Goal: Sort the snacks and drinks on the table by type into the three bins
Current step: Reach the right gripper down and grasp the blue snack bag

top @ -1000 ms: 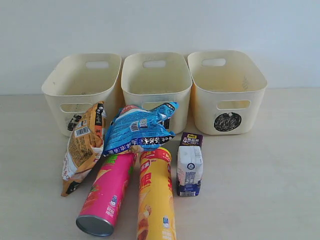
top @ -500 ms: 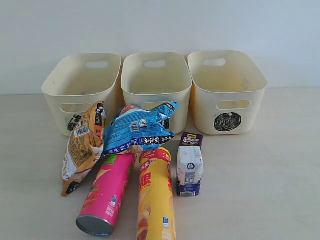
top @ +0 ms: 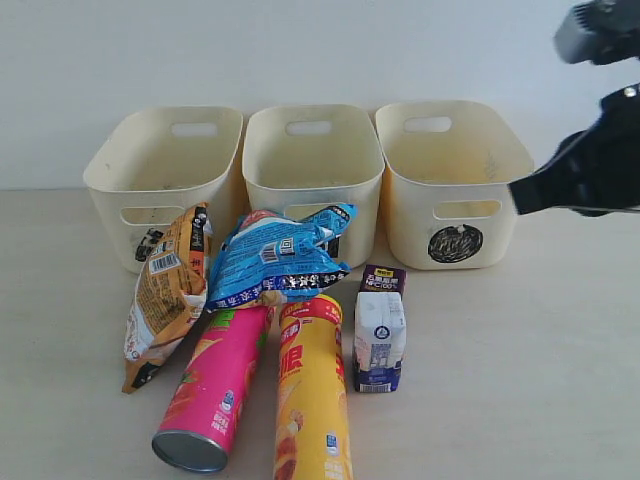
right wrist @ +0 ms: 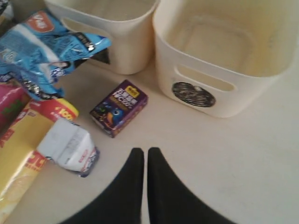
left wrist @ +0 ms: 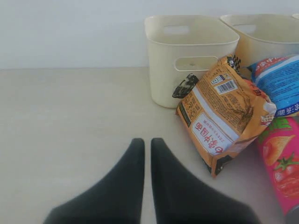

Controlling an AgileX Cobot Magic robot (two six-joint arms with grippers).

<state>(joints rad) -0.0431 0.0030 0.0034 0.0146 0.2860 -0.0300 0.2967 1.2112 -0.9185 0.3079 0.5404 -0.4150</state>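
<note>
Carton (right wrist: pixel 67 148) near right gripper (right wrist: pixel 145 153); apart

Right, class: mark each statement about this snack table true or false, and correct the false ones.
1. The pink tube stands upright. False: it lies on its side beside the yellow tube.
2. The blue bag lies in front of the middle bin. True.
3. The right gripper grips the white carton. False: its fingers are closed on nothing, apart from the carton.
4. The circle-marked bin holds no snacks. True.
5. The orange bag sits inside a bin. False: it lies on the table in front of the left bin.
</note>
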